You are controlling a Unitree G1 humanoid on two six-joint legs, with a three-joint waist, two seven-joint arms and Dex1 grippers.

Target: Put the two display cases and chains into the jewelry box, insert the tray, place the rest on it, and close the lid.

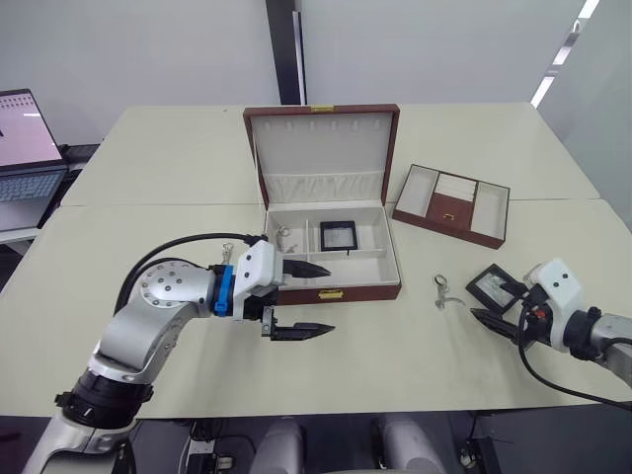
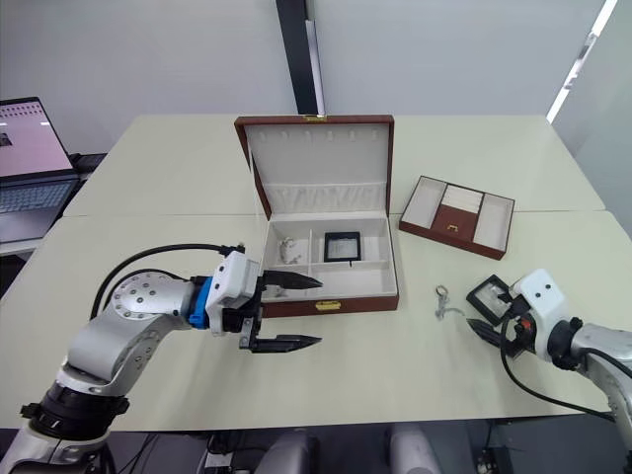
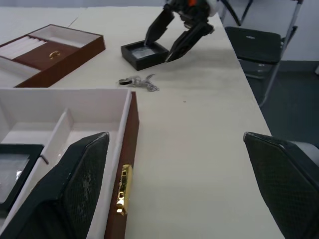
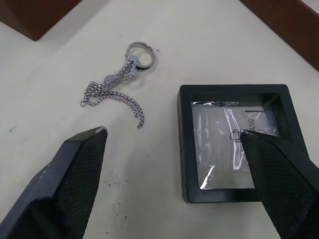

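Our jewelry box (image 1: 331, 259) sits lid-up just ahead of the left end effector (image 1: 301, 298), long axis crosswise, one display case (image 1: 337, 235) and a chain (image 1: 284, 237) already inside. That end effector's wide open, empty. The right end effector (image 4: 189, 174), also spread and empty, straddles the second case (image 4: 238, 142), chain (image 4: 117, 87) just beside, probably lining up a grab.

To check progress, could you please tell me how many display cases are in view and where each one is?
2. One display case lies in a compartment of the open jewelry box. The other display case lies on the table beside a chain, under the open right gripper.
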